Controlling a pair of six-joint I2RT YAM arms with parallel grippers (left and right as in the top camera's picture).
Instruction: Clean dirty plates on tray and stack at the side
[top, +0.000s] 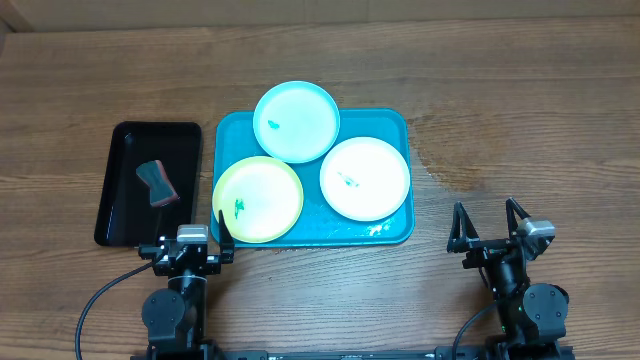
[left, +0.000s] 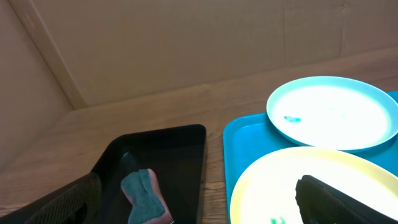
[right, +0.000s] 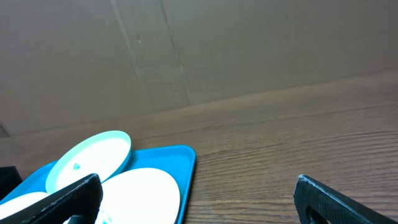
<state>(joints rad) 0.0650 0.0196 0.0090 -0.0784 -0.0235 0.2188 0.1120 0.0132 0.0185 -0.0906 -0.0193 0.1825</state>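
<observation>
The turquoise tray (top: 395, 125) holds three plates, each with a small green smudge: a light blue plate (top: 297, 121) at the back, a yellow-green plate (top: 258, 198) front left, and a white plate (top: 365, 178) right. The left wrist view shows the blue plate (left: 333, 112), the yellow-green plate (left: 292, 183) and the tray (left: 245, 130). The right wrist view shows the white plate (right: 140, 193), the blue plate (right: 90, 158) and the tray (right: 180, 162). My left gripper (top: 192, 228) is open and empty at the tray's front-left corner. My right gripper (top: 489, 218) is open and empty over bare table right of the tray.
A narrow black tray (top: 122, 215) left of the turquoise tray holds a grey-and-pink sponge (top: 157, 183). It shows in the left wrist view too (left: 146, 198). A cardboard wall stands behind the table. A darker stain (top: 440, 165) marks the wood right of the tray.
</observation>
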